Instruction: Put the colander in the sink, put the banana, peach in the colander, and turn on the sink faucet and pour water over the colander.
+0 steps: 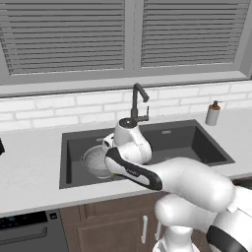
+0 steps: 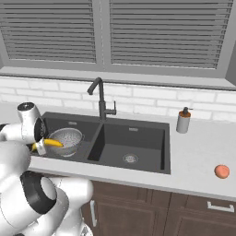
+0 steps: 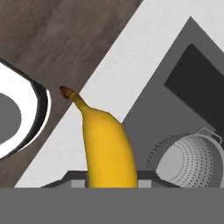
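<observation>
A pale kitchen counter (image 2: 198,156) runs under a white tile wall and slatted window blinds, with the dark double-basin sink (image 2: 133,138) set into it. In the right base view the colander (image 2: 67,139) sits in the sink's left basin, at the left middle of the frame, and the banana (image 2: 50,143) hangs just over its near rim, pinched in the gripper (image 2: 42,145), whose jaws are pressed against the fruit. In the hand view the banana (image 3: 107,151) rises from the bottom centre, its brown stem pointing to the upper left, with the colander (image 3: 192,159) at the lower right. The arm reaches forward from the lower corner of each base view, its wrist bent down over the left basin. In the left base view the arm's white links cover the right part of the colander (image 1: 94,161), and the gripper's fingertips cannot be made out. The sink faucet (image 2: 100,99) stands behind the divider between the basins. The peach (image 2: 221,171) lies on the counter at the far right of the right base view, well apart from the sink. A soap dispenser (image 2: 183,120) stands right of the sink.
</observation>
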You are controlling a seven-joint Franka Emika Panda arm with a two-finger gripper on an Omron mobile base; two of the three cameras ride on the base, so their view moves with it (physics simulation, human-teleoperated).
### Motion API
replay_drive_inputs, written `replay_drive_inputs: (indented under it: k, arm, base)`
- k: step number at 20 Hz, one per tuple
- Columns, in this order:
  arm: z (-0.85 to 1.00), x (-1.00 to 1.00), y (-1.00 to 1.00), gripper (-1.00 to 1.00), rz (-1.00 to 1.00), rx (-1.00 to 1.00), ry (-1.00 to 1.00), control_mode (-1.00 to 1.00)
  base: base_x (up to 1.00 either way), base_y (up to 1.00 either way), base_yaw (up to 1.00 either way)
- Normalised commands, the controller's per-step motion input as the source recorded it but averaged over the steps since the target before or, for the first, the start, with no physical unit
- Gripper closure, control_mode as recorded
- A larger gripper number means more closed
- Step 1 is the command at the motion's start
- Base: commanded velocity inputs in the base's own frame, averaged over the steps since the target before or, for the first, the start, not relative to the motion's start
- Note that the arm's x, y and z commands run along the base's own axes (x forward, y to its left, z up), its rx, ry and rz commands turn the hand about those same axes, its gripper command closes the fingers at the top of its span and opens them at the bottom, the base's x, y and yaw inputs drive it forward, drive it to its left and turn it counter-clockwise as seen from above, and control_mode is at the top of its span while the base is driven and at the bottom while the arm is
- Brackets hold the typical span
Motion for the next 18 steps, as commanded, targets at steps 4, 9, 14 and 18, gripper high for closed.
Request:
replay_drive_inputs:
  k: [4, 9, 14, 18]
  arm:
    - [0.0, 0.93, 0.61, 1.0, 0.05, -0.1, 0.06, -1.0]
    - [0.0, 1.0, 0.4, 1.0, 0.0, -0.08, 0.06, -1.0]
    - [0.0, 0.86, 0.14, 1.0, 0.0, -0.02, 0.05, -1.0]
    - [0.0, 0.34, 0.01, 1.0, 0.0, -0.01, 0.09, -1.0]
  base:
    - [0.0, 0.0, 0.0]
    - [0.0, 0.0, 0.0]
    - [0.0, 0.0, 0.0]
    - [0.0, 0.0, 0.0]
